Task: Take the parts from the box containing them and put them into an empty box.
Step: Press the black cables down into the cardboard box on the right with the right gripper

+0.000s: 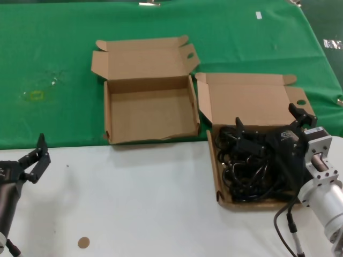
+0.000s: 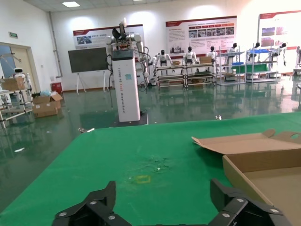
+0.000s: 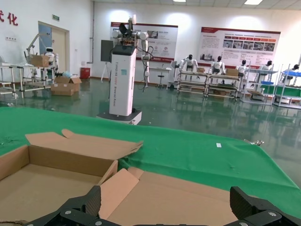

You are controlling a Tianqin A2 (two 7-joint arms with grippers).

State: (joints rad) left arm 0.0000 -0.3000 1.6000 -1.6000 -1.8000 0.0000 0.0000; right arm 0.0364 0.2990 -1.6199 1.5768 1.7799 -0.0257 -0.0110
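1. Nearest to me, at the counter's near left corner, the left gripper [image 1: 36,157] sits parked over the white surface with its fingers spread apart and nothing between them; I am closing it there.

2. Toward the near right corner, the right gripper [image 1: 270,128] hangs over the parts box [image 1: 252,104], fingers spread wide above the cables, gripping nothing yet as far as I can see.

3. Inside that low-walled box lie the parts [image 1: 252,163]: black power cables coiled into a loose tangle that fills the tray. I judge them soft and floppy, of moderate weight, with a rubbery skin that should grip well on the fingers. Loops look interlocked, so lifting one may drag its neighbours.

4. I would take hold across several strands of one coil near its middle, or just behind a moulded plug where the body is stiffer, instead of pinching a single stray loop that could slide through.

5. Farther back, where the white surface meets the green cloth [image 1: 53,64] and to the left of the parts box, the empty box [image 1: 150,115] stands open, lid folded back toward the far edge, just beside the other box.
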